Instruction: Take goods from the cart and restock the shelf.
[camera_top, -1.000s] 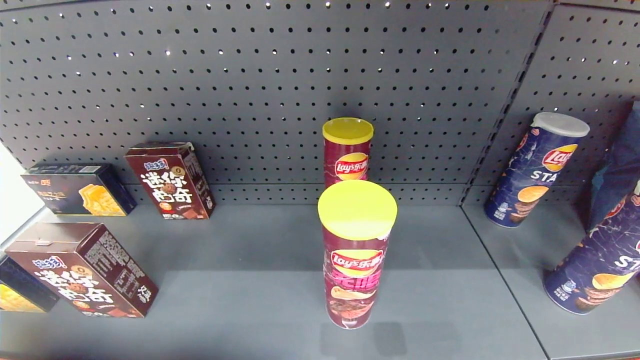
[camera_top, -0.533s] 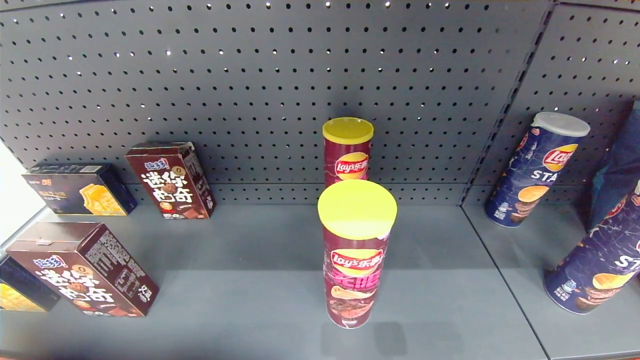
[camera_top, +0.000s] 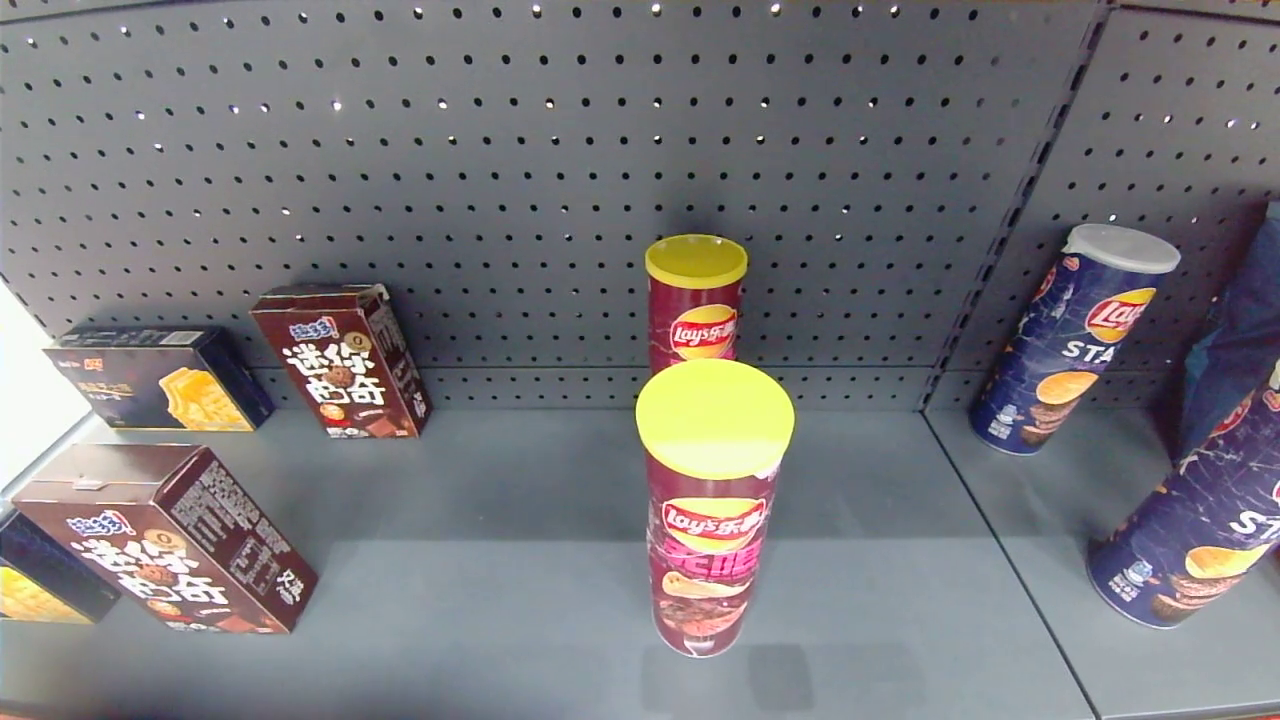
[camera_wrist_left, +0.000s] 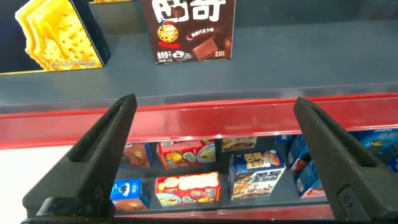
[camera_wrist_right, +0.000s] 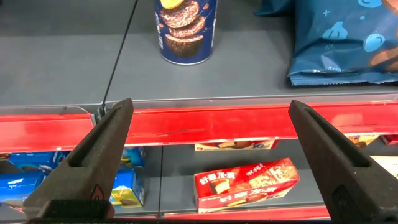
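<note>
left gripper (camera_wrist_left: 214, 106) and right gripper (camera_wrist_right: 211, 106): fingers spread wide, empty, at the shelf (camera_top: 500, 560) front lip
on shelf: cookie boxes (camera_top: 340, 360), red chip cans (camera_top: 710, 510), blue cans (camera_top: 1070, 340). likely light; boxes stiff, grip flat faces; cans smooth, tippy, clamp mid-body.

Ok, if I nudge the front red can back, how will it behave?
The front can is tall and narrow on a small base, so a push near its lid would probably tip it; push low. It looks like a rigid tube, likely light. Tipped, its round body would likely roll on the flat shelf.
</note>
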